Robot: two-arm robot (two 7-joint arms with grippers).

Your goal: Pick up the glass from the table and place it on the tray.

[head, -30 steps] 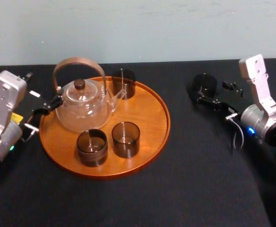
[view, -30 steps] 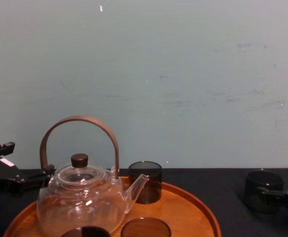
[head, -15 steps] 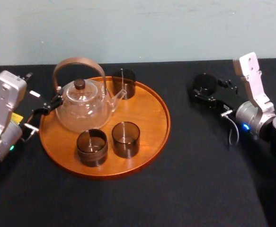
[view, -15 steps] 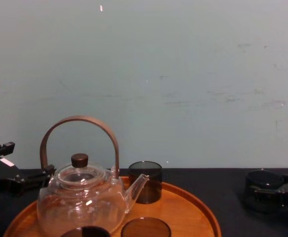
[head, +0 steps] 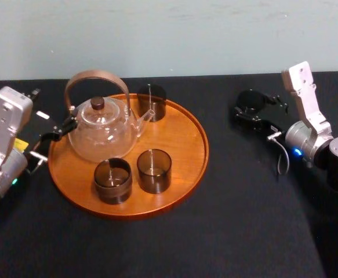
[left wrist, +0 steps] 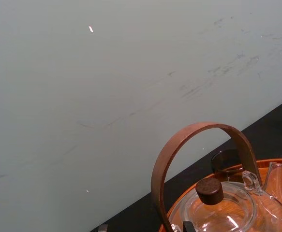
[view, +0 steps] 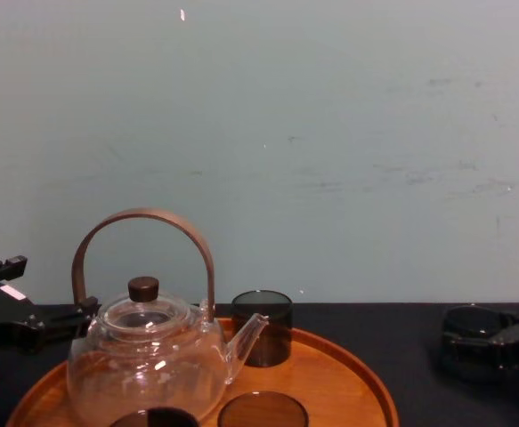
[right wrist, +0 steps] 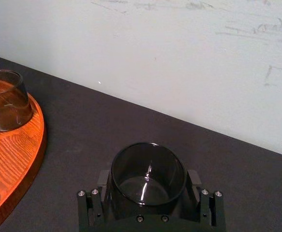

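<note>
A dark smoked glass (head: 250, 102) stands on the black table (head: 238, 202), to the right of the round wooden tray (head: 196, 152). My right gripper (head: 254, 106) is open around it at table level. In the right wrist view the glass (right wrist: 148, 175) sits between the two fingers (right wrist: 103, 180), one close against each side wall. The chest view shows the same glass (view: 471, 338) at the far right with the right gripper (view: 501, 342) around it. My left gripper (head: 57, 131) is parked by the tray's left rim, beside the teapot.
On the tray stand a glass teapot (head: 102, 132) with a brown hoop handle and three dark glasses: one at the back (head: 151, 102) and two at the front (head: 112, 180) (head: 153, 171). A pale wall rises behind the table. Bare tabletop lies between the tray and the right gripper.
My right gripper has slid forward and left, so that its fingers now straddle the glass on the table. The glass, the tray and the left arm have not moved.
</note>
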